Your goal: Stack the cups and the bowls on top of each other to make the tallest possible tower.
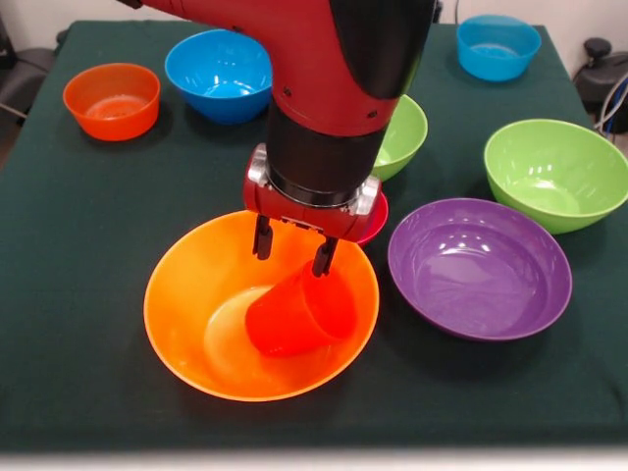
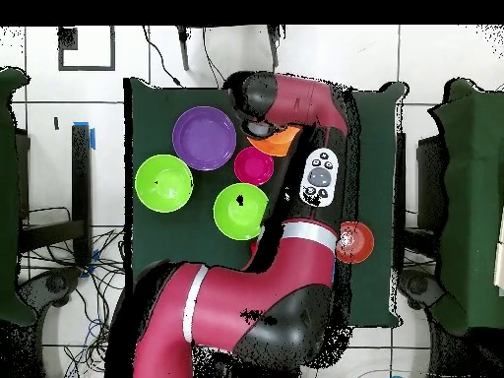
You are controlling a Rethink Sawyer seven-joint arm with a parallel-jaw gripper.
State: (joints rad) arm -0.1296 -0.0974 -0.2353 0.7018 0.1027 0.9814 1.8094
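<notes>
The big orange bowl (image 1: pixel 182 294) sits at the near middle of the table, and its edge shows by the arm in the overhead view (image 2: pixel 282 144). An orange-red cup (image 1: pixel 294 316) lies tilted on its side inside it, mouth up toward the bowl's right side. My gripper (image 1: pixel 290 265) hangs just above the cup, open, with one black fingertip (image 1: pixel 319 267) close to the cup's upper end. A small crimson bowl (image 1: pixel 379 222) (image 2: pixel 254 165) peeks out behind the gripper. No tower stands. In the overhead view the arm hides the gripper and cup.
A purple bowl (image 1: pixel 479 267) (image 2: pixel 204 138) lies right of the big orange one. Two lime green bowls (image 1: pixel 556 174) (image 1: pixel 404 135) sit behind it. Two blue bowls (image 1: pixel 218 74) (image 1: pixel 497 46) and a small orange bowl (image 1: pixel 112 100) (image 2: pixel 354 241) stand at the far side.
</notes>
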